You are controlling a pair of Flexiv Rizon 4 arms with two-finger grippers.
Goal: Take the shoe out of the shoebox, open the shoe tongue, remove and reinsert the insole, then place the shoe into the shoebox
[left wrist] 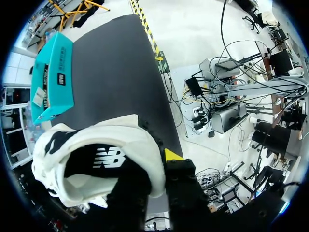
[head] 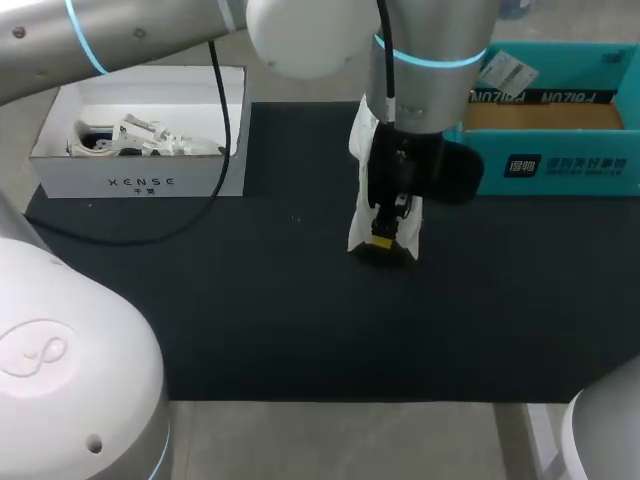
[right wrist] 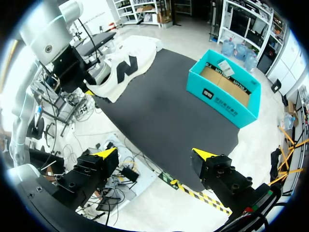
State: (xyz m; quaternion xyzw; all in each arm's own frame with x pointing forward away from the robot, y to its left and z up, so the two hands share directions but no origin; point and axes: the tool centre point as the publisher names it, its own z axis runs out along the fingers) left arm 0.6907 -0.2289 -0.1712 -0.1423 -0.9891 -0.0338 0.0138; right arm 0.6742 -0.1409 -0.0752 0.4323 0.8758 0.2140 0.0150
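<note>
A white shoe [head: 358, 222] with a black logo hangs in the air well above the black mat [head: 300, 320] near the table's middle. My left gripper [head: 385, 240], on the arm that reaches in from the upper left, is shut on it from above. In the left wrist view the shoe [left wrist: 96, 140] fills the space at my left gripper [left wrist: 157, 166]; its dark lining and tongue label face the camera. The teal shoebox [head: 560, 165] stands open at the back right, with no shoe in it. My right gripper [right wrist: 154, 162] hangs open and holds nothing, past the mat's edge, far from the shoe [right wrist: 128, 67].
A white box [head: 140, 180] with a white laced item inside sits at the back left of the mat. A black cable [head: 215, 150] loops from the left arm across the mat beside that box. The teal shoebox [right wrist: 227, 94] has a paper tag on its far rim.
</note>
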